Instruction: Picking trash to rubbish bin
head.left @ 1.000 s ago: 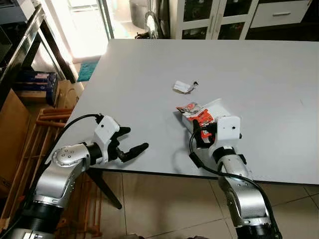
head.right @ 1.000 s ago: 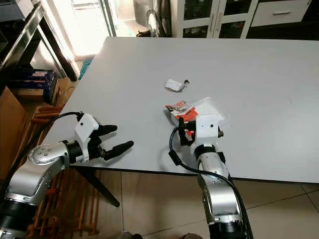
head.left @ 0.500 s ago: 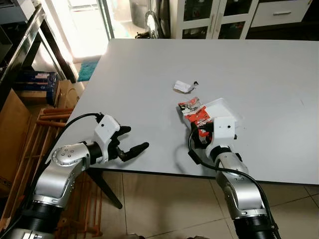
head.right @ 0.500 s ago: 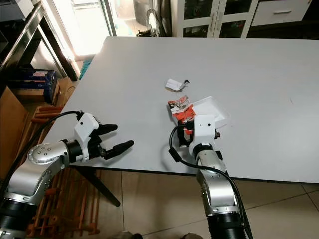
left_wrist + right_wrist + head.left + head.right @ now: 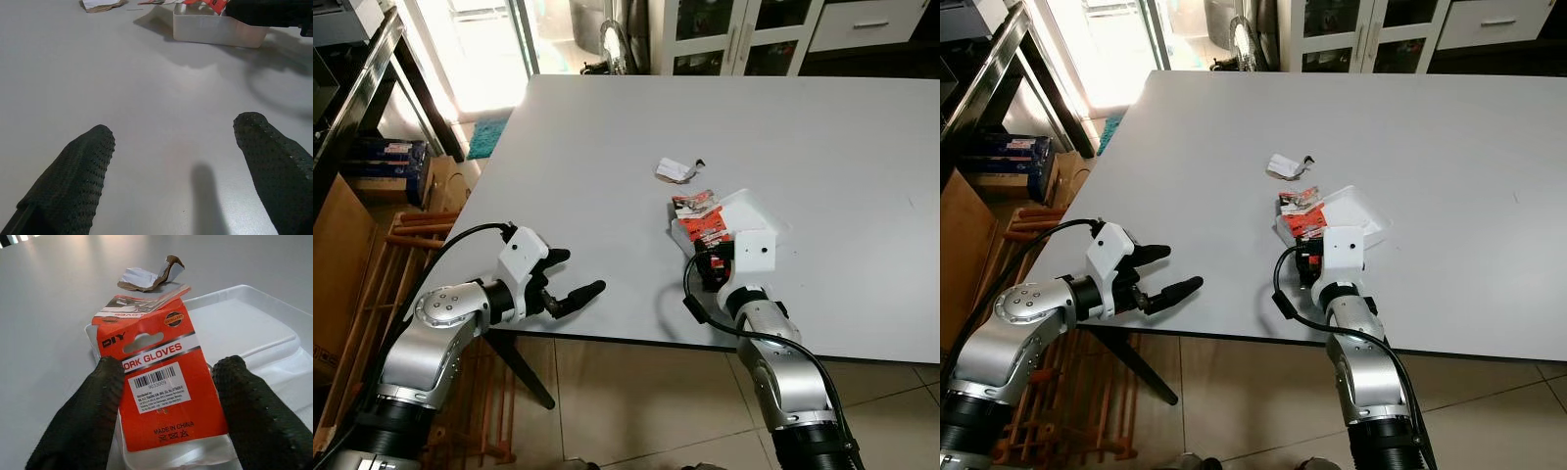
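Right wrist view: glove packet [image 5: 164,396] lies between right hand [image 5: 166,416] fingers.

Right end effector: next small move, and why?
Probably close the fingers. The right end effector is open, with one black finger on each side of the orange glove card, which lies on the clear plastic tray. Nothing is gripped yet. The left end effector hovers open near the table edge, away from the trash.
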{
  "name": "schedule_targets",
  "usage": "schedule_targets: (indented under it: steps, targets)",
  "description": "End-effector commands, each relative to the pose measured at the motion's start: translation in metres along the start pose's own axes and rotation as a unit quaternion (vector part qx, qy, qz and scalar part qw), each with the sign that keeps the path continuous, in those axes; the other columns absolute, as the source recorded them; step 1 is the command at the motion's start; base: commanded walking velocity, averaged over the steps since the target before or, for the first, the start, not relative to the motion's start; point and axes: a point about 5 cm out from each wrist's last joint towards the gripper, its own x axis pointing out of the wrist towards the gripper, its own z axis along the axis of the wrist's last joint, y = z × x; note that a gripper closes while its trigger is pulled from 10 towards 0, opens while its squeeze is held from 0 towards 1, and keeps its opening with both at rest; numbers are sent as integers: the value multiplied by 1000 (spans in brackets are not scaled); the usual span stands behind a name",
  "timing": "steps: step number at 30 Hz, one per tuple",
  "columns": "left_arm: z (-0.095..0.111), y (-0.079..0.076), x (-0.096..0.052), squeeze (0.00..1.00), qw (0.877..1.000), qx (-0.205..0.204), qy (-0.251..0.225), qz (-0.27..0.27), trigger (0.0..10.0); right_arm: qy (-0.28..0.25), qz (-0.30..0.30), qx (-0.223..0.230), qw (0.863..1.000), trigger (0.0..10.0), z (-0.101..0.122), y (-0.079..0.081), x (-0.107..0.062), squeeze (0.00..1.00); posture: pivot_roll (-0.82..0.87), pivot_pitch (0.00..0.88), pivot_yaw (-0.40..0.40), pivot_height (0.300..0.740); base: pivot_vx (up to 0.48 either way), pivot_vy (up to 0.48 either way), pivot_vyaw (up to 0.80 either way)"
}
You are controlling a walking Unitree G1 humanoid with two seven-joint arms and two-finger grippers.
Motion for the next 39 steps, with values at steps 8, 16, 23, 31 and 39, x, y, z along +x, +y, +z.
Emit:
schedule_targets:
  steps: [8,16,23,31,39]
  targets:
    - [0,0,0,0,1000,8,6,1,10000,-14,-20,-16,1000,0,0,-6,-1,0,57,116,77,740,0,0,0]
    - [-1,-1,1,0,1000,11,8,2,10000,-22,-24,-21,999,0,0,-8,-1,0,54,114,75,740,0,0,0]
    - [-1,-1,1,0,1000,10,7,2,10000,-37,-33,-28,998,0,2,-10,-2,0,51,115,77,740,0,0,0]
    - [0,0,2,0,1000,11,6,5,10000,-83,-54,-63,993,0,17,-14,-3,0,50,113,77,740,0,0,0]
    - [-1,-1,3,0,1000,10,6,6,10000,-110,-66,-76,989,0,27,-16,-3,0,48,114,77,740,0,0,0]
